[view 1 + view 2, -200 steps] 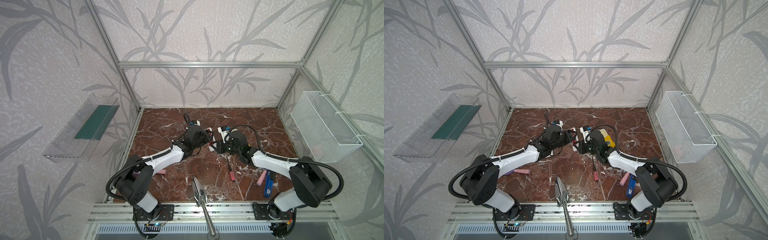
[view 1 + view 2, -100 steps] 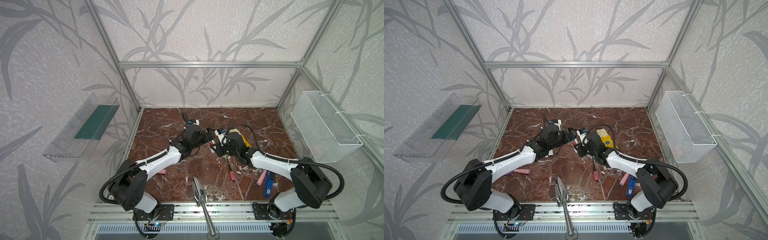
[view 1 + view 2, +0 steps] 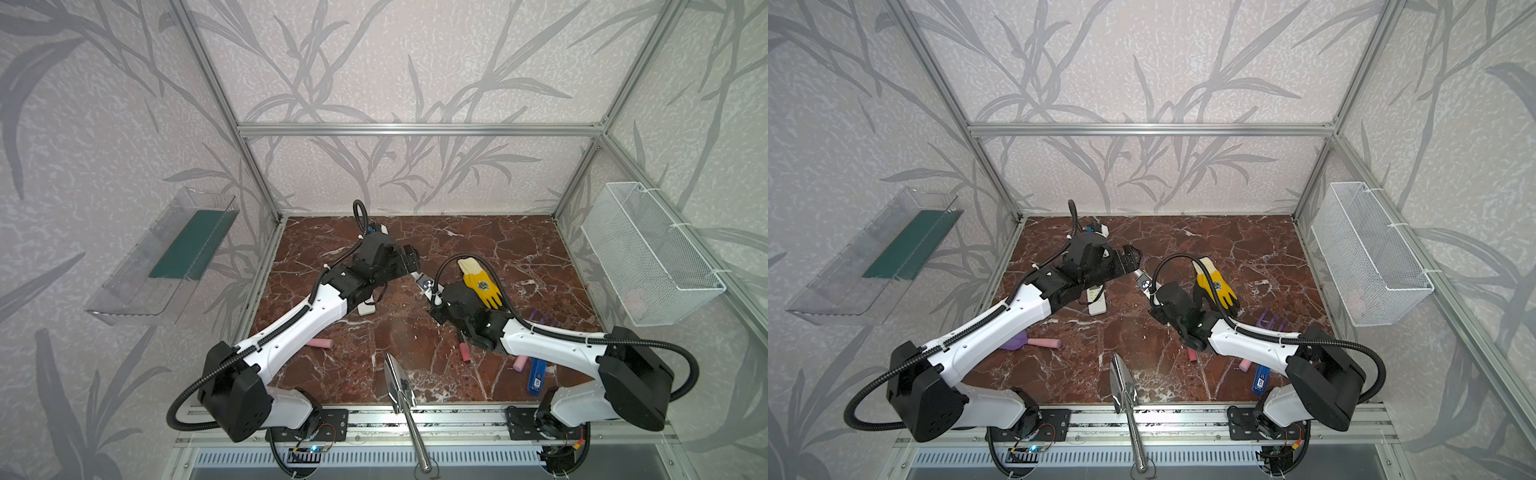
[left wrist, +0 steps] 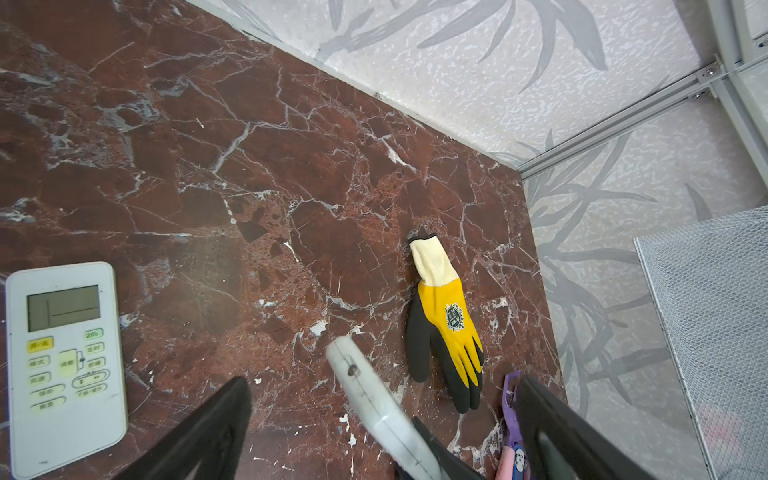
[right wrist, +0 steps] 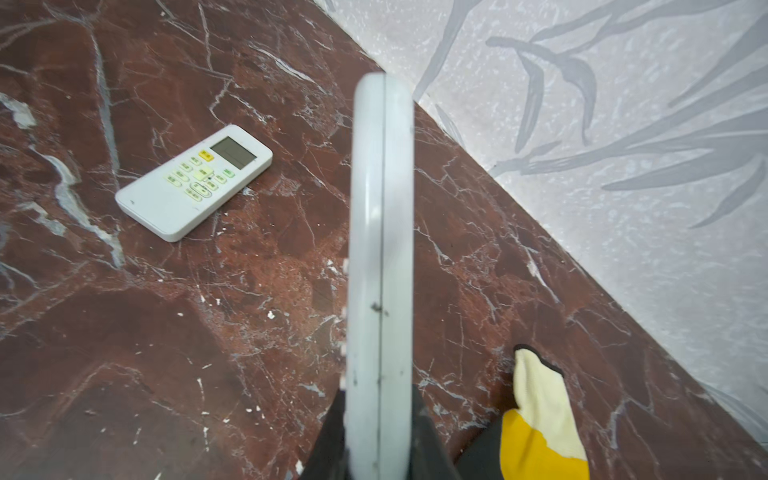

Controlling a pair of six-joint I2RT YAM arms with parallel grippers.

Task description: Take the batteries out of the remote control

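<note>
Red-brown marble tabletop [image 3: 478,241], glossy and white-veined, fills the lower middle of both top views. Right of centre the right gripper [image 3: 433,292] is clenched on a slim white remote [image 3: 424,286], lifted off the stone. The left gripper [image 3: 409,261] stands spread wide near its far end. A second remote [image 3: 1096,300] lies flat on the left. No batteries show anywhere, so they are probably inside the casings.

Left wrist view: black fingers [image 4: 216,428] seem to flank the smooth, round-cornered plastic without touching it (a rubbery yellow glove [image 4: 449,328] lies beyond). Closing off-centre could knock it askew.

Right wrist view: it is gripped edge-on along its seam, by one end only. The hard shell may pivot or slip when the cover is pushed.
</note>
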